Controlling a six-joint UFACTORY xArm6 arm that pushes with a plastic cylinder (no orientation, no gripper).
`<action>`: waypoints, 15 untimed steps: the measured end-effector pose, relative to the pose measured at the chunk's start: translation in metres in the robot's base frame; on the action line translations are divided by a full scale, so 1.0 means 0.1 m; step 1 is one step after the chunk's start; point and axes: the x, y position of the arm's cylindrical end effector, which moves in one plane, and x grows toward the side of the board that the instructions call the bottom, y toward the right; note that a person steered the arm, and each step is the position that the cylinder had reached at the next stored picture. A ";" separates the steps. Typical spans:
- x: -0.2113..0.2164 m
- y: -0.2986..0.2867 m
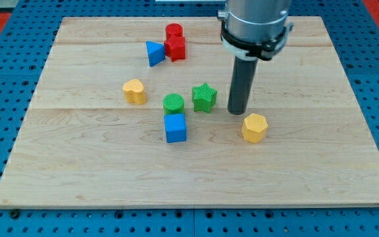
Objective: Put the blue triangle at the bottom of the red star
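Note:
The blue triangle (pixel 154 52) lies near the view's top, touching the left side of the red star (pixel 176 48). A red cylinder (pixel 174 31) sits just above the star. My tip (pixel 237 110) rests on the board well to the right and below them, just right of the green star (pixel 204 97) and above-left of the yellow hexagon (pixel 254 128). The tip touches no block.
A green cylinder (pixel 174 103) sits against the top of a blue cube (pixel 175 128) in the middle. A yellow heart-like block (pixel 135 91) lies to their left. The wooden board (pixel 77 171) rests on a blue pegboard.

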 end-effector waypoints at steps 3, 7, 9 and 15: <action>-0.37 -0.65; -0.82 -1.43; -1.51 -2.22; -1.33 -1.63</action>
